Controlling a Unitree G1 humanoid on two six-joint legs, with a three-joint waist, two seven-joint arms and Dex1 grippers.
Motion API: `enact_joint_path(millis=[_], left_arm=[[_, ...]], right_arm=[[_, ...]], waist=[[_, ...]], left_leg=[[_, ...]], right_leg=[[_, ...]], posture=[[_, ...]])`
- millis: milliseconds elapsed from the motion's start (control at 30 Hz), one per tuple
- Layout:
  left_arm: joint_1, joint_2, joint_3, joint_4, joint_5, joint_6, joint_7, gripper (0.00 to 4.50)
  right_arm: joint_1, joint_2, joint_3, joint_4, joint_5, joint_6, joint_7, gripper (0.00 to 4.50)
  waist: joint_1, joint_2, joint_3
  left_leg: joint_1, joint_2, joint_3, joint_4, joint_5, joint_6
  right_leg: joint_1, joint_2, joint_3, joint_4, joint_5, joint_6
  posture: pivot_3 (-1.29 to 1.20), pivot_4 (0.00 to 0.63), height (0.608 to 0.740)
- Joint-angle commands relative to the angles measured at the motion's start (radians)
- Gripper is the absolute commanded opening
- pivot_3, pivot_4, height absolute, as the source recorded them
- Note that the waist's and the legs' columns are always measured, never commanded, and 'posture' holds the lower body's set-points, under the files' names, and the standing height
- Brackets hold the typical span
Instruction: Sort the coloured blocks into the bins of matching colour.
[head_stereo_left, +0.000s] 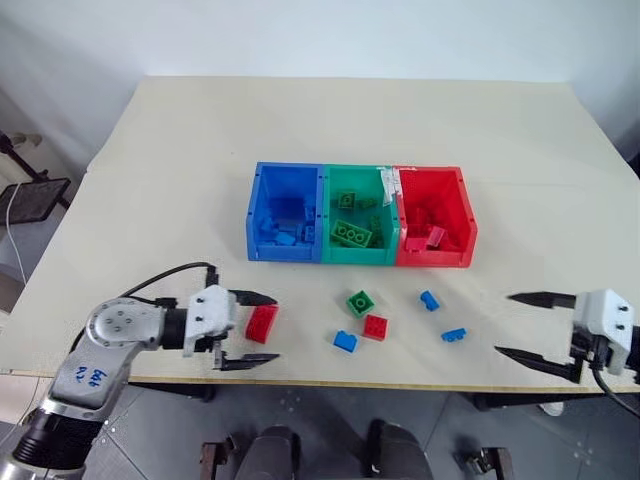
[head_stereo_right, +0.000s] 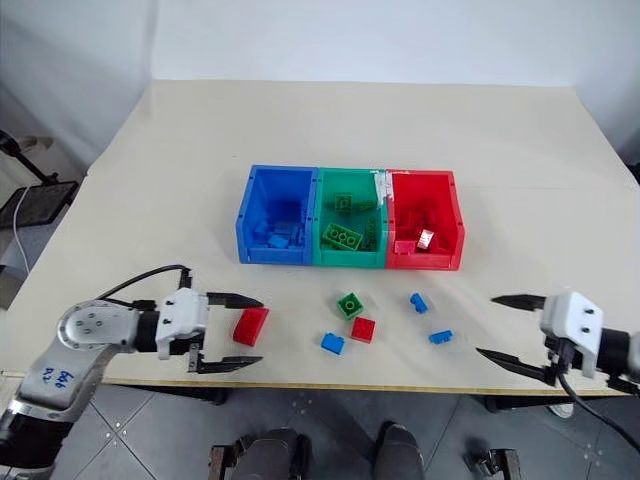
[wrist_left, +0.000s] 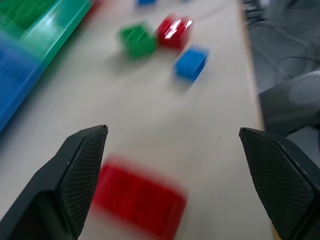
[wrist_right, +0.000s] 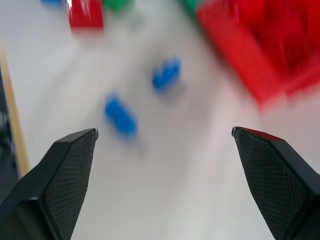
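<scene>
The wide cream-topped desk (head_stereo_left: 180, 180) carries, near its middle, the three joined open-top plastic bins, blue (head_stereo_left: 262, 215), green (head_stereo_left: 330, 218) and red (head_stereo_left: 466, 215) in a row, each already holding some studded bricks of its own colour. The remaining loose bricks lie on the near side of the bins, towards the desk's front edge: a larger red studded plastic brick (head_stereo_left: 262, 323) below the blue bin, a green brick (head_stereo_left: 360, 302) and a small red brick (head_stereo_left: 375, 327) touching it below the green bin, a blue brick (head_stereo_left: 345, 341) just beside those two, and two small blue bricks (head_stereo_left: 430, 300) (head_stereo_left: 454, 335) below the red bin. The left claw (head_stereo_left: 247, 328) has its two black fingers spread wide on either side of the larger red brick, apart from it, so the step in hand looks like the approach for a grasp on that piece. The right claw (head_stereo_left: 528, 325) is also spread wide and empty, off to the right of the bins near the two small blue bricks. The next move seems to call for the right claw to settle around one of the small blue bricks, pinch it and lift it, while the left claw stays open by the red brick.
</scene>
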Motion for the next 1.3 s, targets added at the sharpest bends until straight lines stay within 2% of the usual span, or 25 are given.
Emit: enact_joint_path(millis=[33, 100, 267, 467, 600, 833, 933, 1033, 1167, 1300], left_arm=[[-0.005, -0.037, 0.004, -0.082, -0.064, 0.033, 0.025, 4.49], [0.007, -0.046, 0.035, -0.1, -0.114, 0.068, 0.03, 4.49], [0.072, 0.002, 0.113, -0.038, -0.09, 0.008, 0.008, 4.49], [0.159, 0.015, 0.176, -0.033, -0.085, -0.052, 0.009, 4.49], [0.181, 0.012, 0.177, -0.056, -0.086, -0.059, 0.021, 4.5], [0.167, -0.003, 0.164, -0.057, -0.093, -0.075, 0.027, 4.5], [0.151, -0.025, 0.167, -0.042, -0.106, -0.092, 0.03, 4.5], [0.152, -0.048, 0.184, -0.035, -0.113, -0.084, 0.058, 4.5], [0.213, -0.06, 0.262, -0.034, -0.112, -0.075, 0.116, 4.5], [0.295, -0.083, 0.361, -0.037, -0.127, -0.06, 0.186, 4.5]], right_arm=[[-0.01, -0.026, 0.008, -0.008, -0.013, -0.029, 0.022, 4.5], [-0.041, -0.036, 0.056, -0.032, -0.024, 0.014, 0.022, 4.5], [-0.157, -0.053, 0.221, -0.091, -0.097, 0.123, -0.009, 4.5], [-0.288, 0.01, 0.391, -0.07, -0.169, 0.158, -0.037, 4.5], [-0.322, 0.026, 0.44, -0.029, -0.191, 0.145, -0.027, 3.65], [-0.334, 0.021, 0.456, 0.022, -0.21, 0.072, -0.017, 1.43], [-0.332, 0.027, 0.441, 0.022, -0.159, 0.041, 0.015, 0.43], [-0.366, 0.067, 0.437, -0.072, -0.058, 0.151, 0.003, 0.33], [-0.539, 0.21, 0.472, -0.255, 0.105, 0.461, -0.146, 0.33], [-0.751, 0.393, 0.562, -0.273, 0.072, 0.606, -0.313, 0.33]], waist=[[-0.005, 0.0, 0.0], [-0.01, 0.0, 0.0], [-0.016, 0.001, 0.0], [0.0, 0.001, 0.0], [0.002, -0.001, -0.001], [-0.001, -0.002, -0.001], [-0.001, -0.002, -0.002], [0.0, -0.002, -0.001], [-0.022, -0.001, -0.001], [-0.028, 0.001, 0.0]], left_leg=[[0.001, 0.0, 0.001, 0.0, 0.0, 0.0], [0.001, 0.003, 0.002, 0.0, 0.0, -0.001], [0.002, 0.008, 0.003, 0.0, -0.001, -0.003], [0.002, 0.008, 0.003, 0.001, -0.002, -0.003], [0.001, 0.008, 0.003, 0.001, -0.002, -0.003], [0.002, 0.008, 0.004, 0.001, -0.002, -0.003], [0.002, 0.009, 0.004, 0.001, -0.002, -0.003], [0.002, 0.009, 0.004, 0.002, -0.002, -0.003], [0.002, 0.01, 0.004, 0.002, -0.002, -0.004], [0.002, 0.013, 0.002, 0.001, -0.004, -0.008]], right_leg=[[0.0, 0.001, 0.001, 0.0, 0.0, 0.0], [0.0, 0.003, 0.002, 0.0, 0.0, -0.001], [0.0, 0.008, 0.003, -0.001, 0.001, -0.004], [-0.001, 0.008, 0.003, -0.002, 0.001, -0.004], [-0.001, 0.008, 0.002, -0.002, 0.001, -0.004], [0.0, 0.009, 0.003, -0.002, 0.001, -0.005], [0.0, 0.009, 0.003, -0.002, 0.001, -0.005], [0.0, 0.009, 0.003, -0.002, 0.001, -0.005], [-0.001, 0.01, 0.003, -0.001, 0.001, -0.006], [-0.004, 0.013, 0.003, 0.003, 0.0, -0.008]], posture=[[0.0, 0.15, 0.74], [0.0, 0.15, 0.74], [0.0, 0.15, 0.74], [0.0, 0.15, 0.74], [0.0, 0.15, 0.74], [0.0, 0.15, 0.74], [0.0, 0.15, 0.74], [0.0, 0.15, 0.74], [0.0, 0.15, 0.74], [0.0, 0.15, 0.74]])
